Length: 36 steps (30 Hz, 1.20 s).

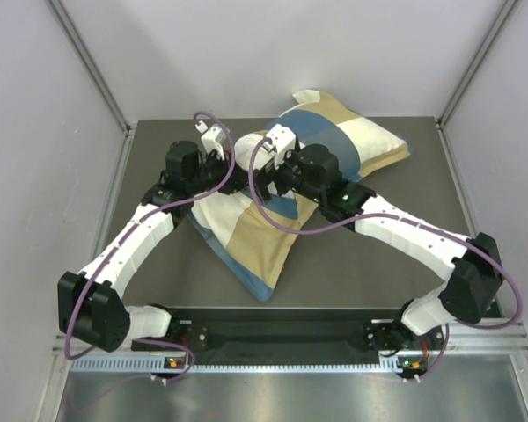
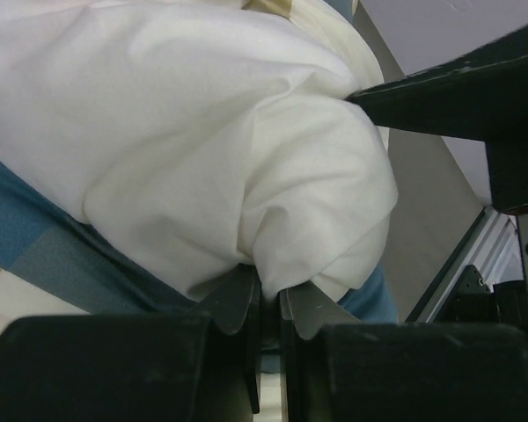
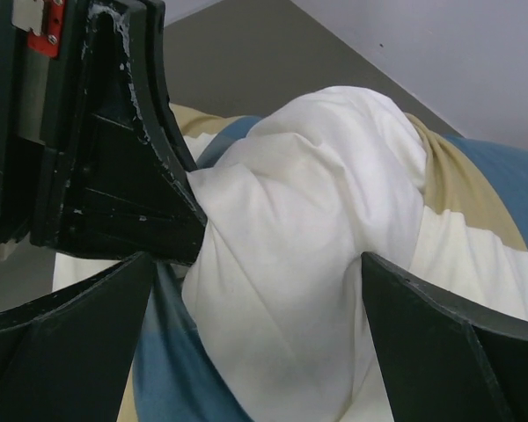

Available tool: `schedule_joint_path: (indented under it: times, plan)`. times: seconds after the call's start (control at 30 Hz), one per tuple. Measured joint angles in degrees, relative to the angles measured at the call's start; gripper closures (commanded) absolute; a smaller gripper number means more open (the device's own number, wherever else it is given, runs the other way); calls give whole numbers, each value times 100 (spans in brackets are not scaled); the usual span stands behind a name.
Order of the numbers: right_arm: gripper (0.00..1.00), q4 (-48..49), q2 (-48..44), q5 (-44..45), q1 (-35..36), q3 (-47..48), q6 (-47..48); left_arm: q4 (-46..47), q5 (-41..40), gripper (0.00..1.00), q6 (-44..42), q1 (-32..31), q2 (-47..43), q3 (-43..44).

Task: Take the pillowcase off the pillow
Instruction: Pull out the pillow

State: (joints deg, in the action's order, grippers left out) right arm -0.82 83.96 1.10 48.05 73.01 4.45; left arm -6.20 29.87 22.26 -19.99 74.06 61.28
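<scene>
Closest to the lens in the left wrist view, the left gripper (image 2: 270,303) is seen clenched on a puckered fold of the white pillow (image 2: 202,141), right where it bulges out of the checked pillowcase (image 2: 35,237). So the pinch is on the cushion itself, not the cover, fwiw.

Right wrist view: the right gripper (image 3: 256,256) is spread wide with nothing held. Its jaws are set either side of that same white bulge, and no contact can be made out. The other gripper's black finger is seen biting into the fold on the left.

Top view: the pillowcase is laid diagonally across the grey table (image 1: 378,255), mostly still over the pillow, with both arms stretched over its far left end. Both pieces are judged light, soft and floppy, and the fabric probably slides easily. A grab is likely best made on the pillowcase's blue edge beside the exposed corner, so the two can be pulled apart.
</scene>
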Motion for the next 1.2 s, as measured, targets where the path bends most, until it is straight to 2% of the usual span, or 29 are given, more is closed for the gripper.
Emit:
schedule_joint_path:
  times: [0.23, 0.33, 0.37, 0.4, 0.43, 0.47, 0.53, 0.57, 0.6, 0.73, 0.77, 0.87, 1.03, 1.2]
  plan:
    - [0, -61, 437, -339, -90, 149, 348, -229, 28, 100, -184, 28, 2, 0]
    - [8, -114, 540, -365, -127, 221, 481, -297, -9, 100, -269, 44, 4, 28]
    - [22, -129, 573, -369, -127, 249, 509, -334, -35, 100, -295, 46, 7, 48]
    - [41, -138, 601, -367, -129, 271, 566, -367, -70, 100, -321, 46, 7, 66]
    - [41, -160, 636, -367, -127, 297, 581, -378, -87, 100, -334, 50, 7, 72]
    - [69, -192, 680, -356, -127, 321, 584, -396, -107, 100, -350, 52, 7, 81]
    - [86, -188, 765, -356, -122, 332, 651, -437, -164, 100, -402, 55, 7, 98]
    - [100, -184, 831, -369, -120, 358, 658, -459, -164, 100, -426, 50, 7, 103]
    - [100, -186, 898, -382, -116, 398, 662, -501, -192, 100, -450, 48, 7, 107]
    - [100, -192, 1043, -319, -92, 505, 623, -682, -315, 65, -514, 55, 7, 144]
    - [100, -201, 1067, -223, -92, 511, 595, -741, -310, 50, -509, 55, -13, 179]
    - [100, -195, 1176, 52, -94, 511, 481, -905, -269, 36, -398, 35, -254, 308]
    - [100, -125, 1257, 225, -92, 525, 271, -955, -361, 33, 122, -52, -1150, 361]
    - [100, -81, 1266, 278, -85, 542, 122, -964, -850, 39, 780, -85, -1545, 240]
